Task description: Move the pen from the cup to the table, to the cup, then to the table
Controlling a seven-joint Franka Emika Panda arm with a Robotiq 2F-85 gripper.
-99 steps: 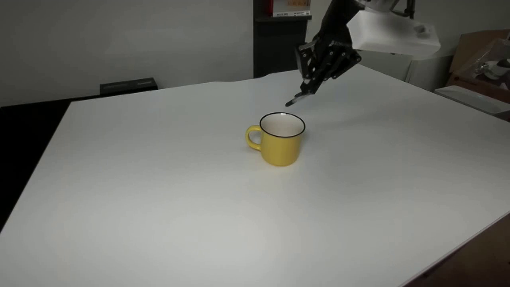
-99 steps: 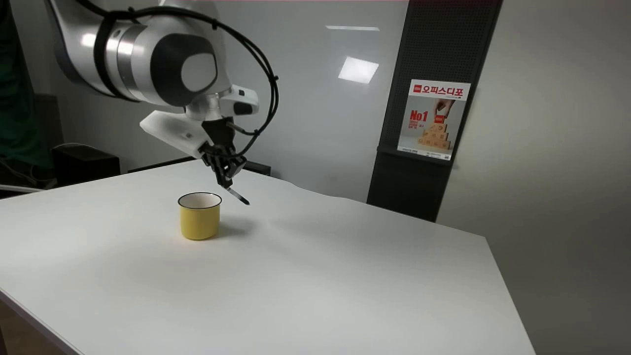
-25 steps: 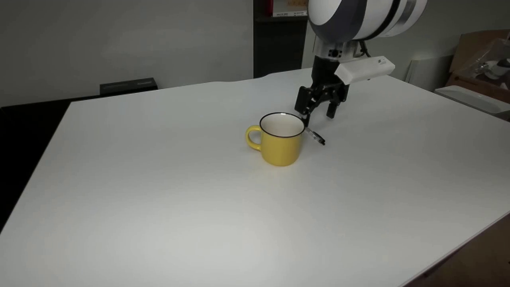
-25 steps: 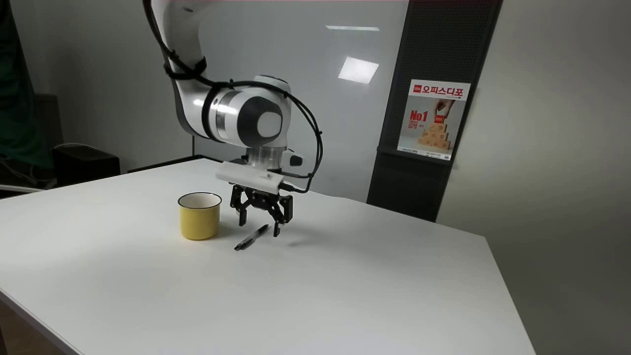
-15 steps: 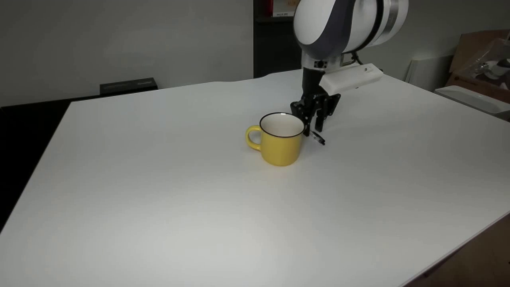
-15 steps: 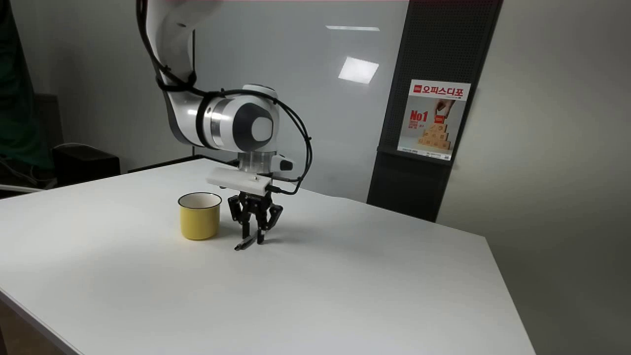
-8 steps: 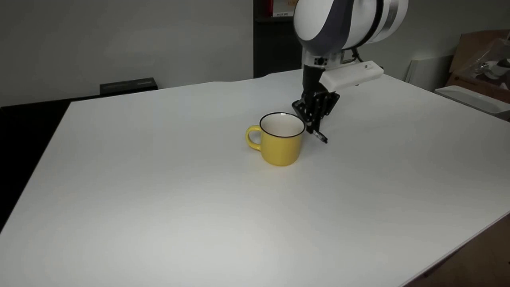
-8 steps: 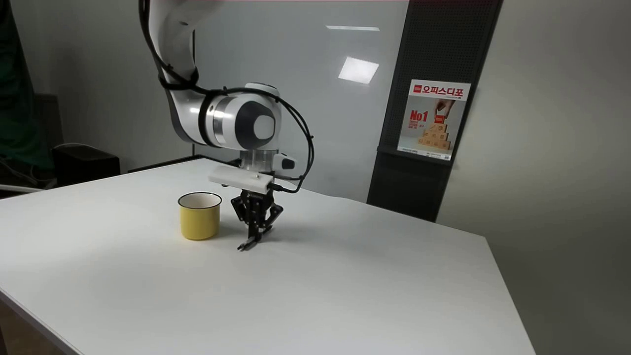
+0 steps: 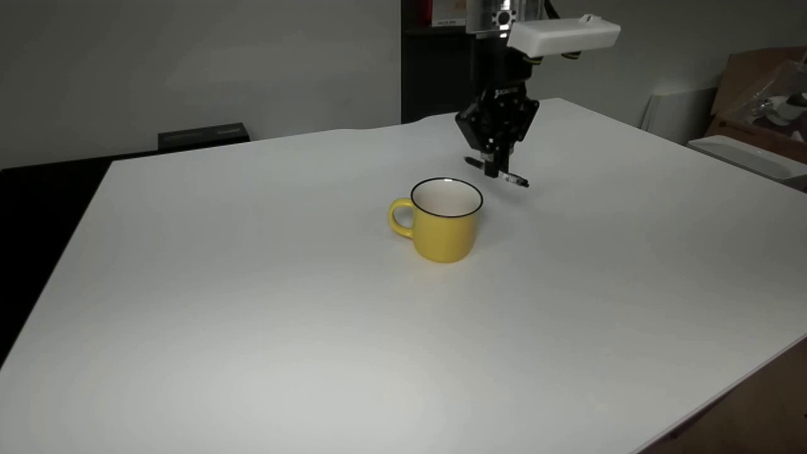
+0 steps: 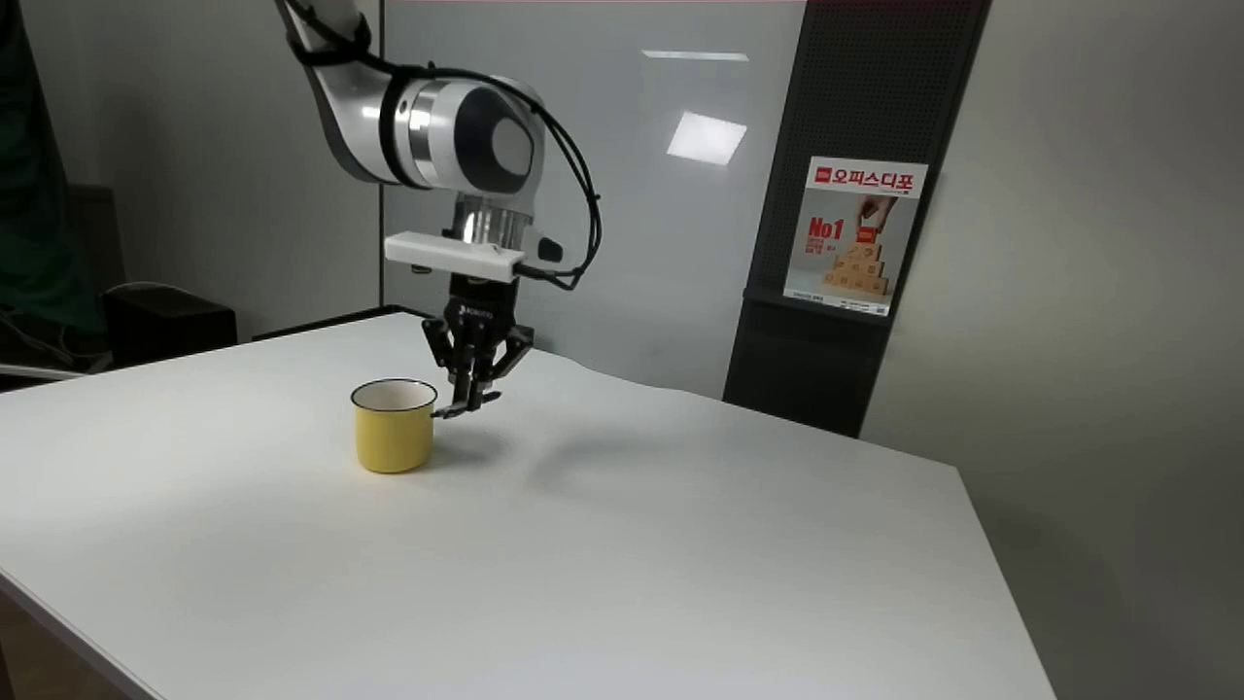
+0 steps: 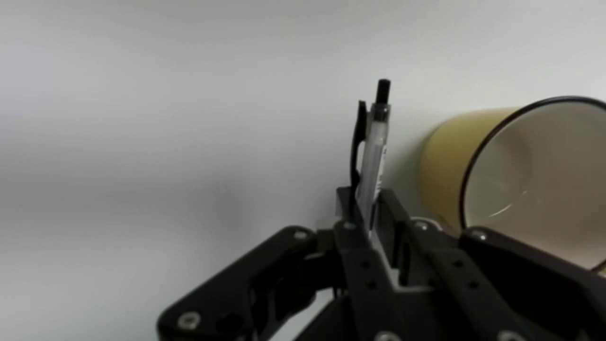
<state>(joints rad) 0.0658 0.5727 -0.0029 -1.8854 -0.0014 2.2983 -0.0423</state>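
My gripper [image 9: 496, 169] is shut on the pen [image 9: 514, 179], held up off the white table [image 9: 284, 328] just behind the yellow cup [image 9: 444, 239]. The pen lies across the fingers, nearly level, one end sticking out on each side. In the wrist view its clear barrel and black clip [image 11: 358, 142] run up out of the fingertips, while its other end is hidden. The cup stands upright to the right there, its pale inside [image 11: 544, 180] bare where visible. In an exterior view the pen's near end appears close to the cup's dark rim [image 10: 394, 409].
A black box [image 9: 203, 137] sits behind the table's far edge. Off to the side are a white tray [image 9: 747, 157] and a cardboard box [image 9: 731, 110]. A poster [image 10: 855, 238] hangs on a dark panel behind the table.
About a second ago the jaws stood around the pen on the table, apart. They have since closed on it, and the gripper has risen with the pen. The cup has not moved.
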